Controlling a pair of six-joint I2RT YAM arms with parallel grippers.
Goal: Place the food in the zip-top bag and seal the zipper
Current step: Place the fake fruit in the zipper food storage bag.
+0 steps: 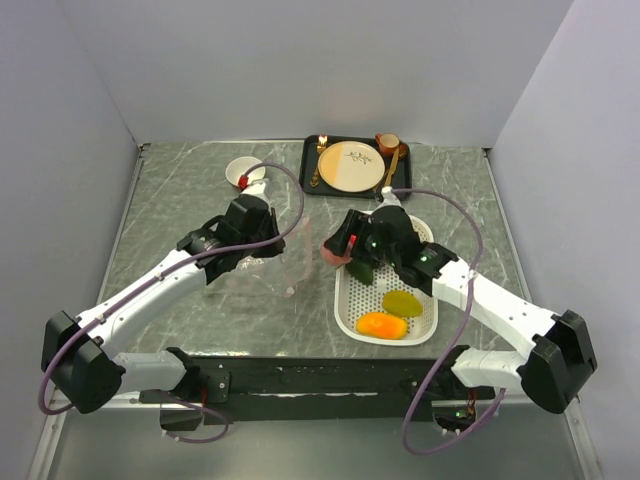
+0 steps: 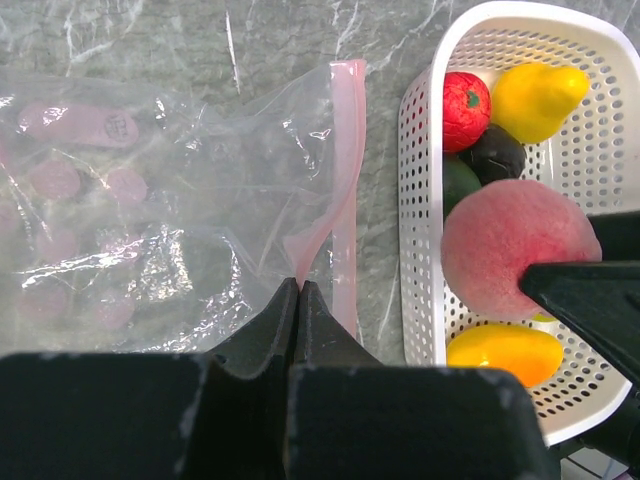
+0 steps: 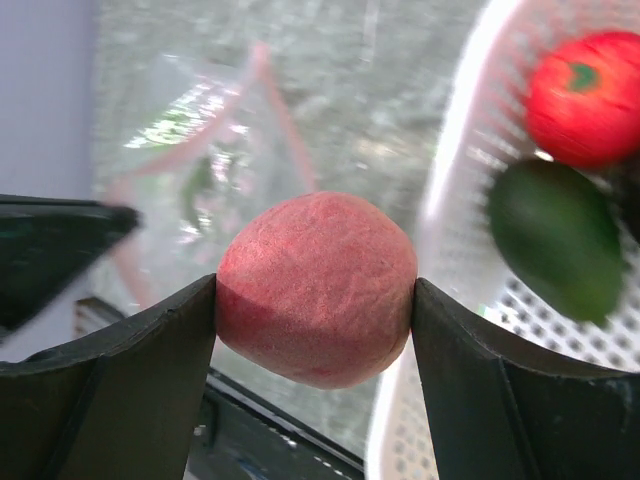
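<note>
The clear zip-top bag lies left of the white basket. My left gripper is shut on the upper lip of its pink zipper and holds it up from the lower strip. My right gripper is shut on the pink peach, held above the basket's left rim, beside the bag's mouth. In the basket lie a red tomato, a yellow piece, a dark avocado, a green piece and an orange piece.
A black tray with a plate, a cup and cutlery stands at the back. A small white bowl stands at the back left. Grey walls close in the table on three sides.
</note>
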